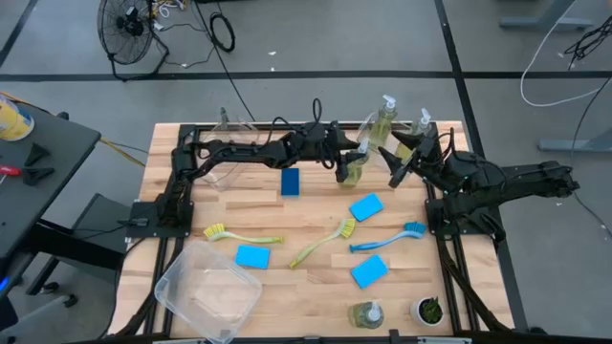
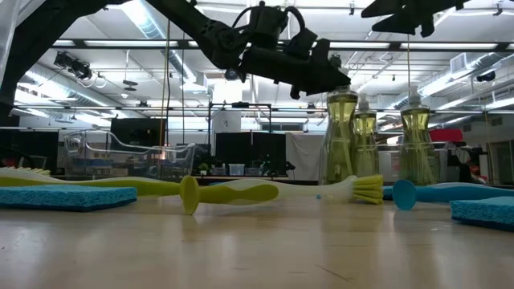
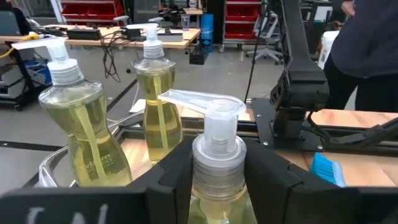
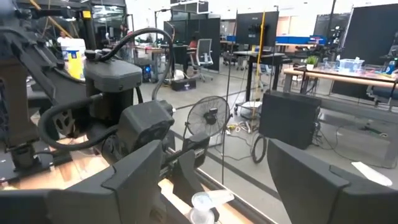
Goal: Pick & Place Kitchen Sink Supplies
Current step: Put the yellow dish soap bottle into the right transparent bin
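Observation:
My left gripper (image 1: 351, 161) is shut on a clear pump bottle of yellow-green soap (image 1: 354, 174) standing toward the table's far right. Two more soap bottles (image 1: 383, 118) (image 1: 422, 127) stand in a clear bin (image 3: 51, 169) just behind it. My right gripper (image 1: 398, 162) is open and hangs in the air beside those bottles, touching nothing. A fourth bottle (image 1: 366, 313) stands at the near edge. Blue sponges (image 1: 291, 182) (image 1: 365, 206) (image 1: 252, 256), two yellow-green brushes (image 1: 239, 234) (image 1: 325, 244) and a blue brush (image 1: 387, 239) lie flat on the wood. My left gripper holds the soap bottle by its clear neck collar (image 3: 214, 152), just under the pump head, pinched between the two fingers (image 3: 264, 174). The fingers come in roughly level from the table's left. The bottle is upright; in the low view a brush hides its base (image 2: 340, 172).
A large clear bin (image 1: 206, 287) sits at the near left corner and another clear bin (image 1: 232, 124) at the far left. A small white pot with a green plant (image 1: 428, 309) stands near the right near corner. A person (image 3: 367, 56) stands beyond the table.

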`<action>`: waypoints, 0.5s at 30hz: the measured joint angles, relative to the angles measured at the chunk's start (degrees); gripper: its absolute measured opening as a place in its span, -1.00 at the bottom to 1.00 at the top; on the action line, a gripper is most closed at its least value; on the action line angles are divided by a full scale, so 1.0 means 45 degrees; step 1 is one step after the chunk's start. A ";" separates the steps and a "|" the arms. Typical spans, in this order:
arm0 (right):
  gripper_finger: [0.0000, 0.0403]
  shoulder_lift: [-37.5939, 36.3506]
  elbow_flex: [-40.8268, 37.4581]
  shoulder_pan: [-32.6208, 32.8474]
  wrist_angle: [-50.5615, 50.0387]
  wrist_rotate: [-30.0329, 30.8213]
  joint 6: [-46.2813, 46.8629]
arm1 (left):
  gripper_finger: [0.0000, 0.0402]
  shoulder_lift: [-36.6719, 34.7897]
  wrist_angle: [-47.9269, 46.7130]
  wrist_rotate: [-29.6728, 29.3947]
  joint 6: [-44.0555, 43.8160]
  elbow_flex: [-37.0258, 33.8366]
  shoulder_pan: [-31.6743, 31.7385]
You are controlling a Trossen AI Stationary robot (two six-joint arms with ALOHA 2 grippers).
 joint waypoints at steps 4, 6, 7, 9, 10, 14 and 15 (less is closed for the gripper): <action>0.45 0.0000 0.0000 0.0001 -0.0662 -0.0085 0.0259 | -0.18 0.0000 0.0058 -0.0052 -0.0378 -0.0010 0.0005; 0.45 0.0003 0.0000 0.0000 -0.1101 -0.0307 0.0665 | -0.11 0.0000 -0.0010 -0.0035 -0.0636 -0.0010 0.0010; 0.45 0.0005 0.0000 0.0000 -0.1287 -0.0412 0.0829 | -0.08 0.0000 -0.0086 -0.0035 -0.0834 -0.0010 0.0010; 0.45 0.0012 0.0000 0.0000 -0.1612 -0.0592 0.1174 | 0.00 0.0000 -0.0163 -0.0030 -0.1010 -0.0010 -0.0001; 0.45 0.0019 0.0000 0.0000 -0.1723 -0.0669 0.1333 | 0.04 0.0000 -0.0164 -0.0025 -0.1033 -0.0010 -0.0005; 0.45 0.0034 0.0000 0.0000 -0.2022 -0.0674 0.1569 | 0.26 -0.0011 -0.0228 -0.0025 -0.0656 -0.0010 -0.0010; 0.45 0.0104 0.0000 0.0002 -0.2064 -0.0674 0.1569 | 0.31 -0.0069 -0.0286 -0.0030 -0.0628 -0.0014 -0.0006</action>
